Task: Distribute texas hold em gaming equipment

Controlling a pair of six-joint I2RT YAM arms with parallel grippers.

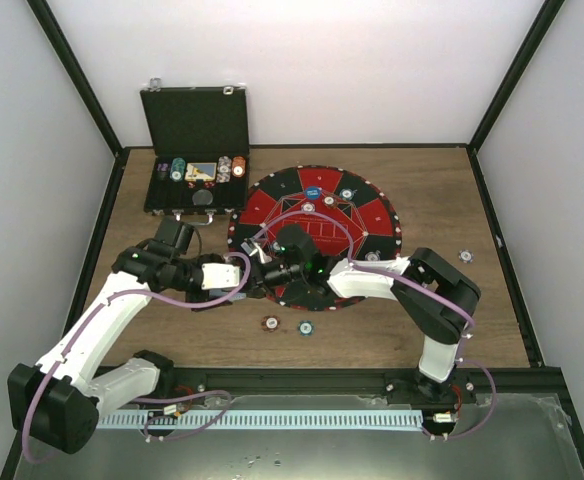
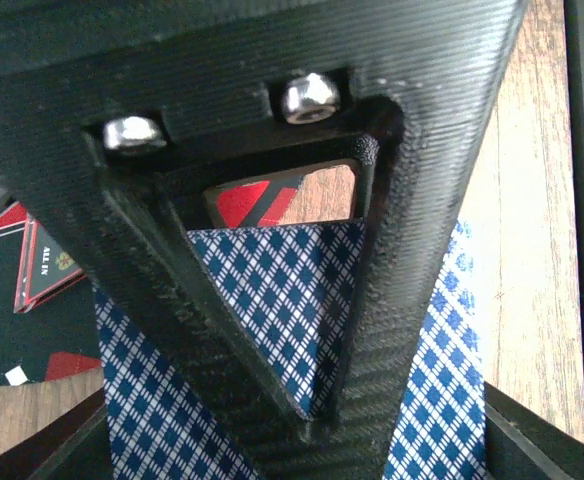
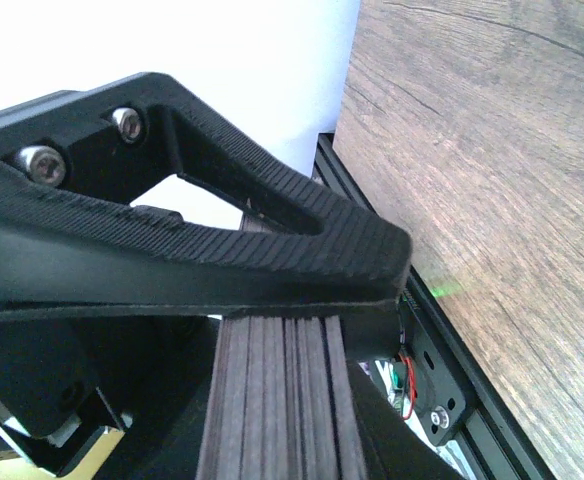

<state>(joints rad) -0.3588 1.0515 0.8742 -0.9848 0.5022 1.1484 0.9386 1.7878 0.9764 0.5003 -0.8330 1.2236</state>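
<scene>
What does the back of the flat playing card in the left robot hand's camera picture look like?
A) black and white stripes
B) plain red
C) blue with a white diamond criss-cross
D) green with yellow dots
C: the left wrist view shows the playing card up close, and its back is blue, covered all over with a white diamond criss-cross.

Wooden table: mat, case, chips
</scene>
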